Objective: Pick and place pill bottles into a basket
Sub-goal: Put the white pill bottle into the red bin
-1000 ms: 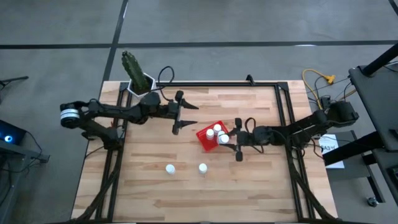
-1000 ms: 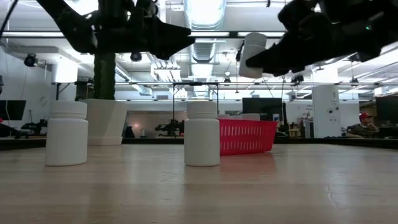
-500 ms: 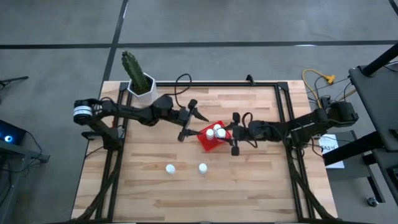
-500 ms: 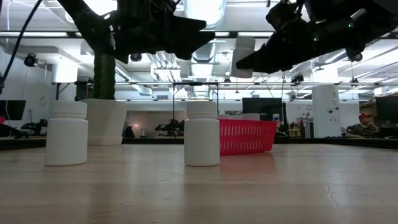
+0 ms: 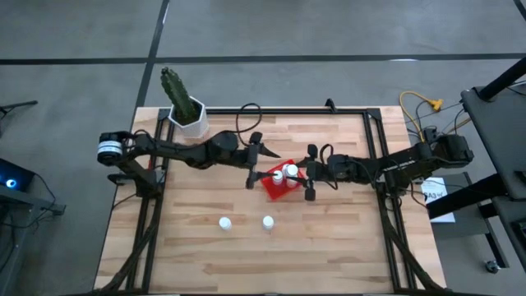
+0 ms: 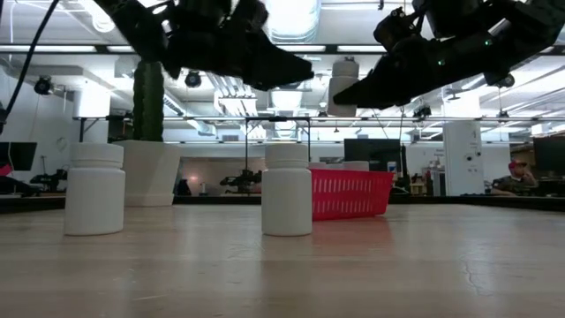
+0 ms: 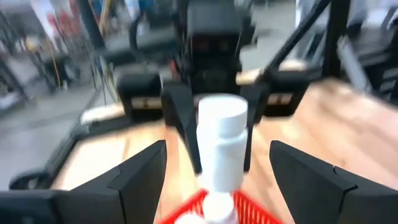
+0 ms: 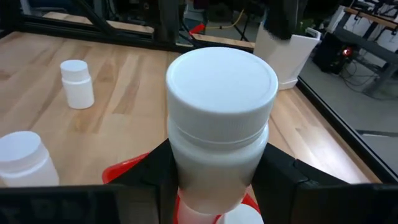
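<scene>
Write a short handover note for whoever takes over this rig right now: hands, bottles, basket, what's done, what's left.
Right hand: shut on a pill bottle, held above the red basket.
Left hand: open, empty, hovering beside the basket.
Done: at least one bottle in the basket; exact count unclear.
Left: drop the held one, then fetch the two bottles standing on the table.

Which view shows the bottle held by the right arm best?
Right wrist view: the small white capped pill bottle fills the picture, clamped between the right gripper fingers. The left wrist view shows it blurred, the low view shows it above the red mesh plastic basket, and in the high view it's tiny.
</scene>
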You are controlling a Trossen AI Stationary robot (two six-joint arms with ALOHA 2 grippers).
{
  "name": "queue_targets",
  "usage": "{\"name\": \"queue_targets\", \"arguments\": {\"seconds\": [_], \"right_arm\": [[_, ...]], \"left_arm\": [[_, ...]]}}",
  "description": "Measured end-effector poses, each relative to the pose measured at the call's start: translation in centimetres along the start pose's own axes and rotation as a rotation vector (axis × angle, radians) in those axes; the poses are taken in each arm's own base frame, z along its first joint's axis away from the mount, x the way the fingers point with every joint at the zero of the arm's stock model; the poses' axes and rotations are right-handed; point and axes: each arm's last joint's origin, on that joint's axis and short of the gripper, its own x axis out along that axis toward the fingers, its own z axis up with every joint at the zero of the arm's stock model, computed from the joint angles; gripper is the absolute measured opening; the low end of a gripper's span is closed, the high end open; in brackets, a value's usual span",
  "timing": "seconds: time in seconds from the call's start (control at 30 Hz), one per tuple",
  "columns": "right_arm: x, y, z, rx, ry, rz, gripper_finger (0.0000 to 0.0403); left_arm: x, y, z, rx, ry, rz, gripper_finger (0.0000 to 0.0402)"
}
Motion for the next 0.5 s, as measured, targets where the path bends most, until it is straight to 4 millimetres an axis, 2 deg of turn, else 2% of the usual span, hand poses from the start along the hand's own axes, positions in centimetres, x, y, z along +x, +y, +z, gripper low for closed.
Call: {"name": "queue_targets", "arguments": {"seconds": [0.1, 0.23, 0.4, 0.5], "right_arm": [[0.0, -0.2, -0.1, 0.002, 0.005, -0.006, 0.0148], [0.0, -0.2, -0.1, 0.002, 0.008, -0.007, 0.0148], [0.0, -0.2, -0.1, -0.001, 0.008, -0.006, 0.0148], [0.1, -0.2, 0.1, -0.002, 0.004, -0.007, 0.0148]], "left_arm": [[0.5, 0.5, 1.3, 0.013, 0.145, -0.026, 0.0267], [0.6, 1.4, 4.3, 0.041, 0.319, -0.064, 0.0267], [0.1, 2.3, 8.4, 0.070, 0.405, -0.032, 0.0267], [-0.2, 2.4, 9.8, 0.070, 0.431, -0.029, 0.0267]]}}
